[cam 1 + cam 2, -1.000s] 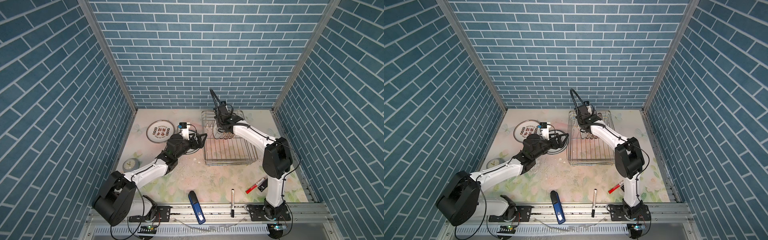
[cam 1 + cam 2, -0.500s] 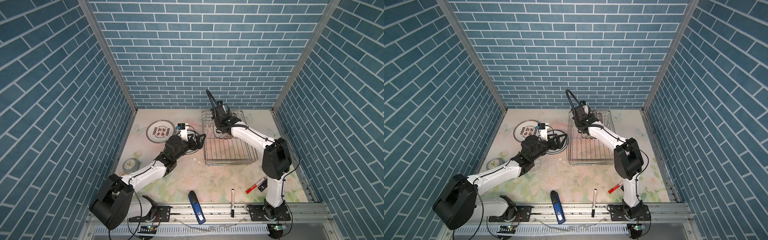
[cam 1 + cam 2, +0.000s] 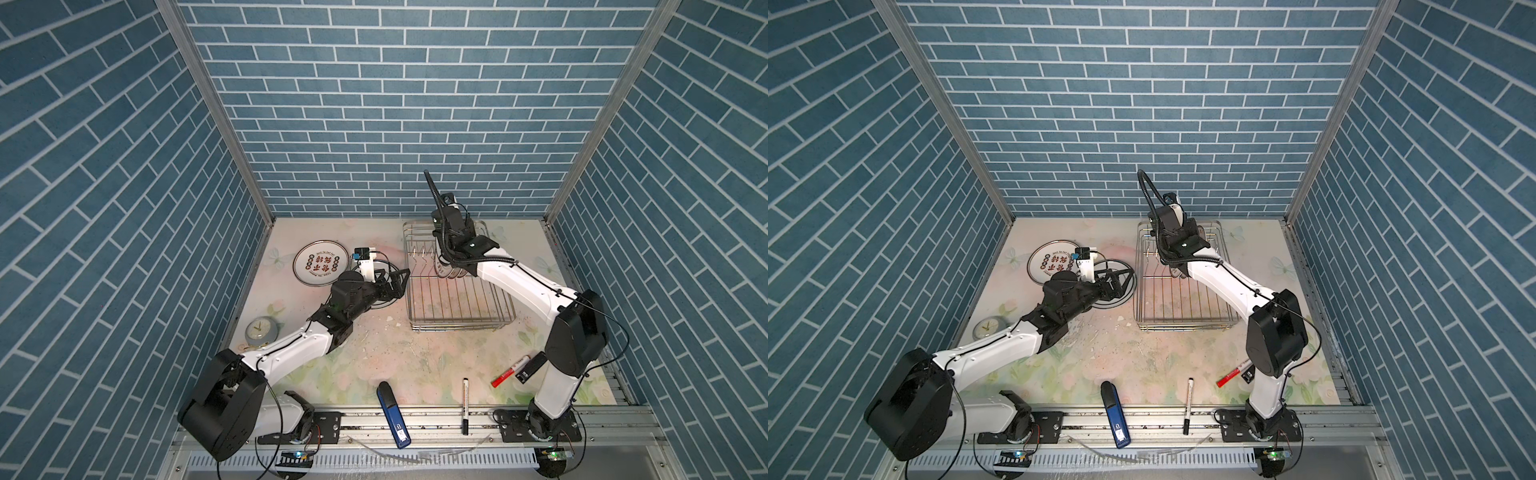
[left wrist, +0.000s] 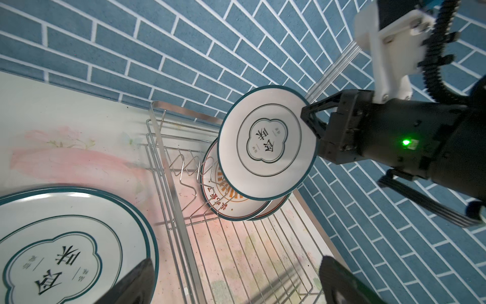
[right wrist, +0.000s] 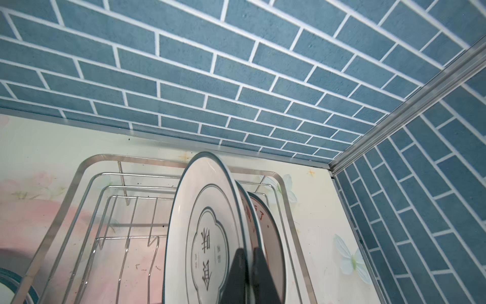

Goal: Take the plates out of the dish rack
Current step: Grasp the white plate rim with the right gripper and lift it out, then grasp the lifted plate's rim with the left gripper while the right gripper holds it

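The right gripper [image 4: 309, 119] is clamped on the rim of a quatrefoil plate [image 4: 265, 142], which is held on edge above the dish rack [image 4: 157, 147]. Just beneath, a sunburst plate [image 4: 228, 202] is seen standing among the prongs. The left gripper [image 3: 401, 284] is spread wide beside the rack, over a flat plate [image 4: 65, 237].

On the floral table [image 3: 415, 361] we find the dish rack [image 3: 461, 329]. Left of the rack lie a red-lettered plate [image 3: 320, 264], a second plate [image 4: 65, 210] and a clock [image 3: 260, 330]. In front of it are a blue object [image 3: 392, 415], possibly a stapler, a black pen [image 3: 466, 405] and a red marker [image 3: 509, 374].
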`<action>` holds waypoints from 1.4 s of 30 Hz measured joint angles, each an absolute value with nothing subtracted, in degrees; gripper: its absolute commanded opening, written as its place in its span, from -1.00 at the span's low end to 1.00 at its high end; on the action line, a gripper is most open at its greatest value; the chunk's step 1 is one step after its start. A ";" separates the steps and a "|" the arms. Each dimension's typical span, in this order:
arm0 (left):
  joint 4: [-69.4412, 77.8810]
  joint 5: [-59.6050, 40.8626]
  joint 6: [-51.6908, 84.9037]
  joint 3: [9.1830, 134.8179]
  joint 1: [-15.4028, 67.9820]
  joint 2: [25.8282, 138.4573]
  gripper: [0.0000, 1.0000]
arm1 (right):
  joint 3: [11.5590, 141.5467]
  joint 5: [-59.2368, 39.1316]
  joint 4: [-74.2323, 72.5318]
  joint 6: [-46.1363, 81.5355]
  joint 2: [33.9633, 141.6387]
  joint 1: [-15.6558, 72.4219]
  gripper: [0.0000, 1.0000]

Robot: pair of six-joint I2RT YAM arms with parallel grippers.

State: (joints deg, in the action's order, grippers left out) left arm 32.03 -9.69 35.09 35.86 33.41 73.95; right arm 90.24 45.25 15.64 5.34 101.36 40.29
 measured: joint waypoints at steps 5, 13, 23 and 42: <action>32.64 -10.35 35.35 35.86 33.41 74.02 0.99 | 85.58 45.45 12.53 3.79 97.45 40.88 -1.00; 34.89 -12.58 36.21 35.83 33.41 74.48 0.99 | 75.35 35.73 8.86 4.23 86.83 40.73 -1.00; 39.99 -15.40 37.39 35.18 33.41 74.74 0.98 | 65.63 17.04 2.94 9.61 74.65 36.75 -1.00; 50.72 -16.82 44.51 31.92 33.71 78.70 0.19 | 58.37 -9.50 -3.81 18.22 68.42 34.26 -1.00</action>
